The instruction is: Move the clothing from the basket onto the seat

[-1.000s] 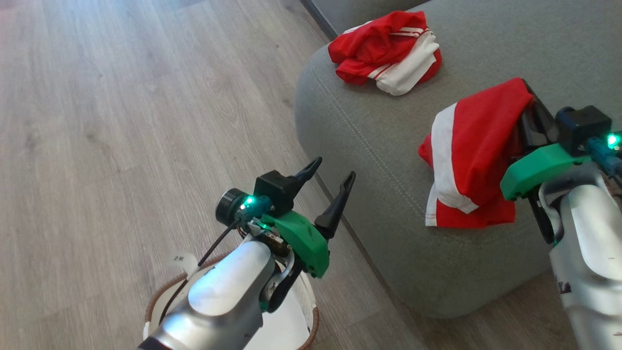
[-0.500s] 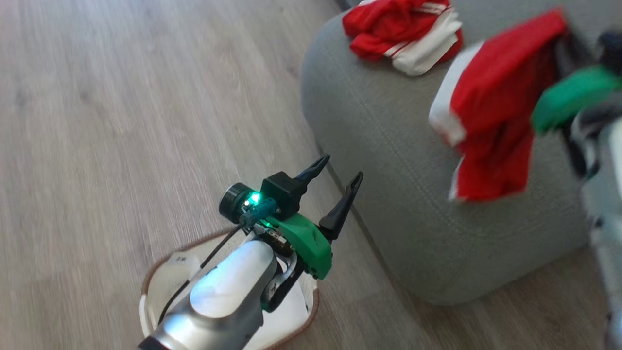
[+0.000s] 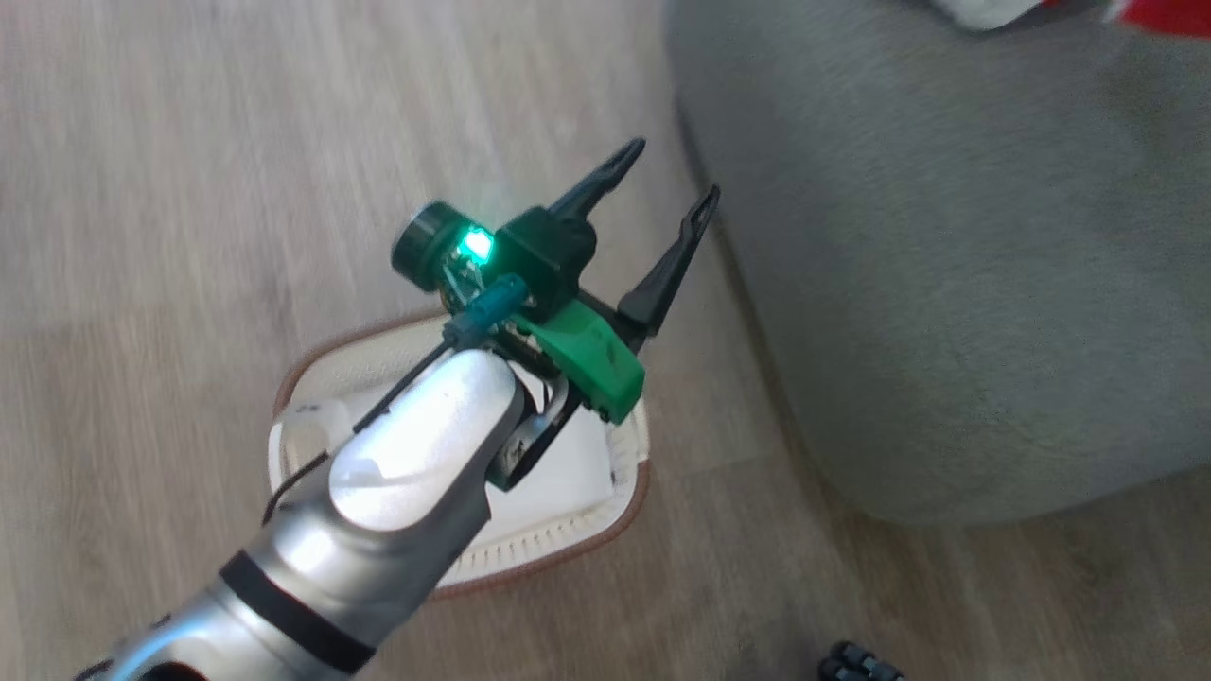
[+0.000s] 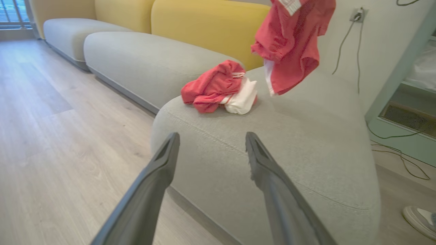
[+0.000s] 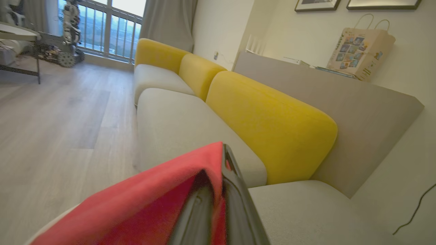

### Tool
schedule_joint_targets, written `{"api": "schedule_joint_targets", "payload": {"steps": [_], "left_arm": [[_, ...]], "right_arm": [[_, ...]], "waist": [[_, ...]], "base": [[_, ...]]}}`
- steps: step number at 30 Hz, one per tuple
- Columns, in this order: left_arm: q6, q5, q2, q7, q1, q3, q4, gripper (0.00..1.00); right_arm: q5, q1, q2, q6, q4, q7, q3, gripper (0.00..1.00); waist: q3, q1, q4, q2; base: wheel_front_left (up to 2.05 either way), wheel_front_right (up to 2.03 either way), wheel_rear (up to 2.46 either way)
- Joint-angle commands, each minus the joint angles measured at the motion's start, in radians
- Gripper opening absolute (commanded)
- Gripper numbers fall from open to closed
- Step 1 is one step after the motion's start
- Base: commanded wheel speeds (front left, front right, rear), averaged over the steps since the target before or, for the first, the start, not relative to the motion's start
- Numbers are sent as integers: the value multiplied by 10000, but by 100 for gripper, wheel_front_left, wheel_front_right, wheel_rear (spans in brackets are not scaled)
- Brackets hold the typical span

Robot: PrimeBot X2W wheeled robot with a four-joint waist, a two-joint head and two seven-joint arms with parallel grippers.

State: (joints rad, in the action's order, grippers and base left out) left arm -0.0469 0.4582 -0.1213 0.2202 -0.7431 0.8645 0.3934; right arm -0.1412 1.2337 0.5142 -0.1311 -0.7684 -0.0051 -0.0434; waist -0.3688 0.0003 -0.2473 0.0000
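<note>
My left gripper is open and holds nothing, raised over the floor between the basket and the seat. The cream basket with its brown rim sits under my left forearm, and its white liner is all I can make out inside. In the left wrist view a crumpled red and white garment lies on the seat, while a second red garment hangs in the air above it. My right gripper is shut on that red garment, which drapes over its fingers.
Wooden floor surrounds the basket. Yellow back cushions line the sofa behind the seat. Cables and a person's shoe lie on the floor to the right of the seat. A paper bag stands on a ledge behind the sofa.
The right gripper has lifted the red garment off the seat and up out of the head view. The head camera has tilted down toward the basket. The left gripper stays open.
</note>
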Motion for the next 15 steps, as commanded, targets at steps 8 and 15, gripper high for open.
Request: {"api": "schedule_joint_targets", "payload": {"steps": [8, 15], "left_arm": [[-245, -307, -423, -196, -704, -285, -1170, 100], [-324, -322, -566, -252, -657, -232, -1416, 100]], "right_arm": [[1310, 1119, 819, 4, -1233, -225, -1420, 0], [2512, 903, 158, 4, -2292, -632, -2324, 0]], "waist": [[-2070, -3, 1978, 0], [-2454, -3, 2298, 0]], "base": [[0, 0, 0], [0, 0, 0]]}}
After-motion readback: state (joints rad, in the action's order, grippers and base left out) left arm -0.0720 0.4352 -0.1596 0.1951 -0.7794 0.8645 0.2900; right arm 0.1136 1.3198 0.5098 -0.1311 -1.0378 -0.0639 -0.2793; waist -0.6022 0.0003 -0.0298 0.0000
